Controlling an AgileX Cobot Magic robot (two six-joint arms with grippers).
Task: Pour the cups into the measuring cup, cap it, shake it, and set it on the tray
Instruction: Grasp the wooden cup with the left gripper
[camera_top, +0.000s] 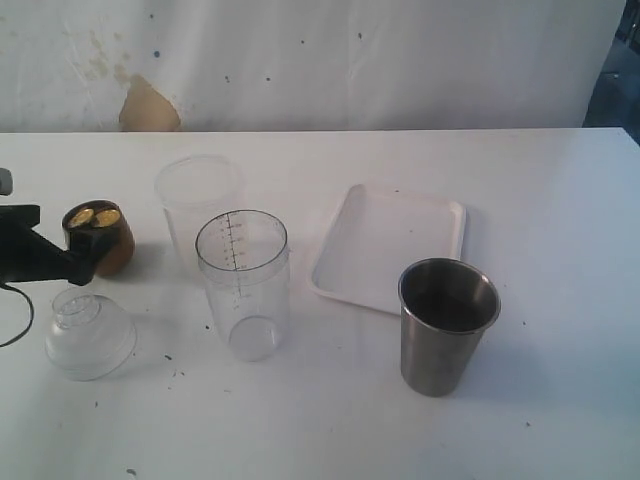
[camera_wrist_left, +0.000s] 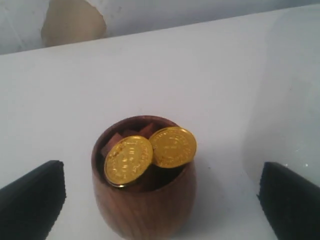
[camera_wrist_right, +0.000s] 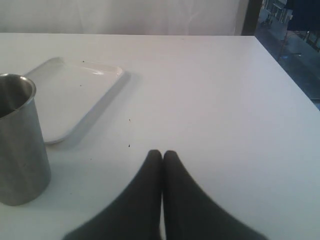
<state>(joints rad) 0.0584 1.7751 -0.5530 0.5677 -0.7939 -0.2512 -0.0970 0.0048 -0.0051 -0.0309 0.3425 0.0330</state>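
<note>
The brown wooden cup (camera_top: 100, 238) stands at the left and holds gold coins (camera_wrist_left: 150, 152). My left gripper (camera_top: 92, 250) is open around it, with its black fingers (camera_wrist_left: 32, 200) on either side of the cup (camera_wrist_left: 145, 200) and apart from it. The clear measuring cup (camera_top: 243, 285) with a black scale stands upright in the middle, uncapped. At the front right stands the steel tumbler (camera_top: 447, 325), behind it the white tray (camera_top: 390, 245). My right gripper (camera_wrist_right: 162, 152) is shut on nothing, well above bare table beside the tumbler (camera_wrist_right: 17, 140) and the tray (camera_wrist_right: 75, 95). The exterior view does not show it.
A frosted plastic cup (camera_top: 198, 205) stands just behind the measuring cup. A clear domed lid (camera_top: 88, 332) lies on the table in front of the wooden cup. A white wall with a brown stain (camera_top: 148, 108) closes off the back of the table.
</note>
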